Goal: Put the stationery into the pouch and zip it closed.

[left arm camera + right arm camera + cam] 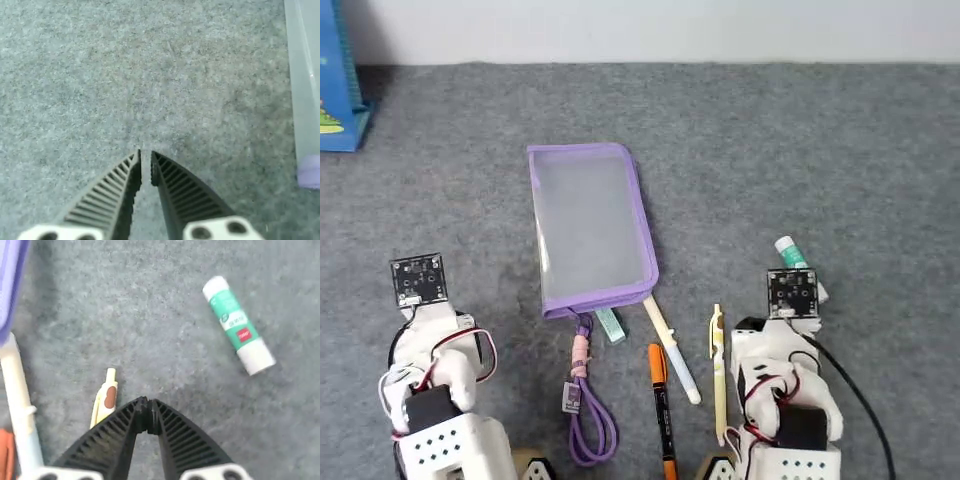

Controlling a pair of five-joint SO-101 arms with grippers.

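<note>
A purple pouch (590, 225) with a translucent front lies flat mid-table, its purple zipper strap (586, 420) looped toward the front edge. By its near corner lie a small teal item (611, 326), a cream pen (672, 350), an orange pen (662, 412) and a yellow pen (718, 375). A green-and-white glue stick (239, 332) rests just beyond the right arm (785, 385). My right gripper (147, 404) is shut and empty over carpet, beside the yellow pen's tip (105, 401). My left gripper (145, 154) is slightly open and empty over bare carpet, left of the pouch edge (304, 100).
A blue box (338, 85) stands at the far left by the white wall. Grey carpet covers the table. The left arm (430, 375) sits at the front left, well apart from the pens.
</note>
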